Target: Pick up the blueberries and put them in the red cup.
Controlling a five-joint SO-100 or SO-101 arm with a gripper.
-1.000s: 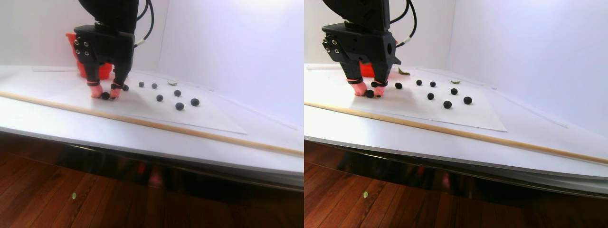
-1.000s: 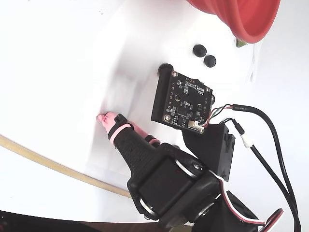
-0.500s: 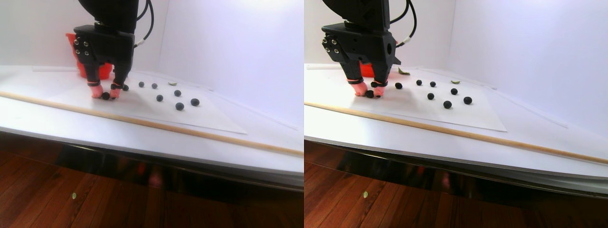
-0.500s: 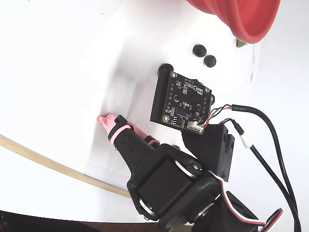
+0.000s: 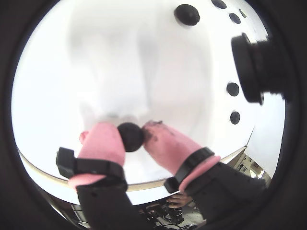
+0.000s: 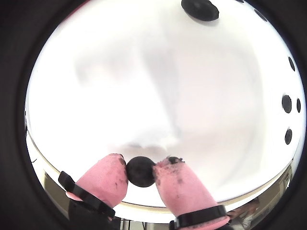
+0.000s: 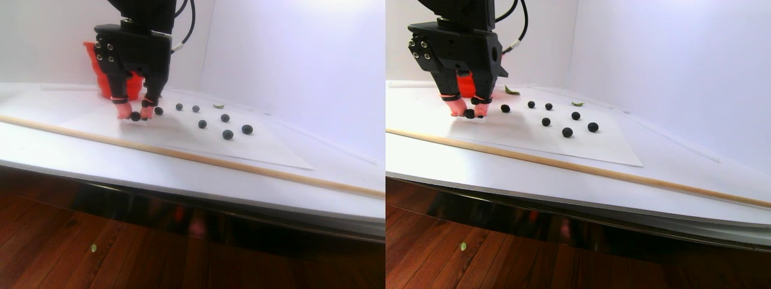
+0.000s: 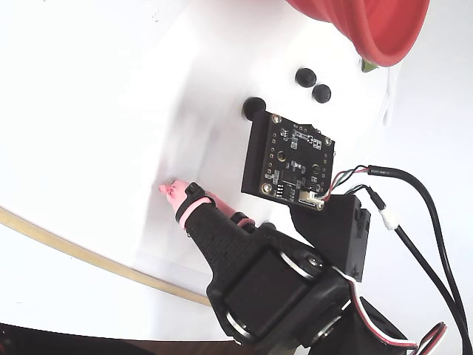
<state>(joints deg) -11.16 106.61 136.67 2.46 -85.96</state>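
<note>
gripper (image 6: 140, 168) pinching one blueberry (image 6: 140, 171); red cup (image 7: 134, 84) mostly hidden behind arm

In the left half of the stereo pair view, a sheet of paper (image 7: 181, 141) is laid on the table (image 7: 72, 159), and a stick (image 7: 199, 158) is set between the sheet and the table's front edge. The blueberries (image 7: 227, 134) are scattered over the sheet's far right part, while one berry (image 7: 135, 116) is held between the fingertips of the gripper (image 7: 135, 114) near the sheet's far left corner. The red cup (image 7: 96, 60) is placed behind the gripper, toward the table's back left corner.
</note>
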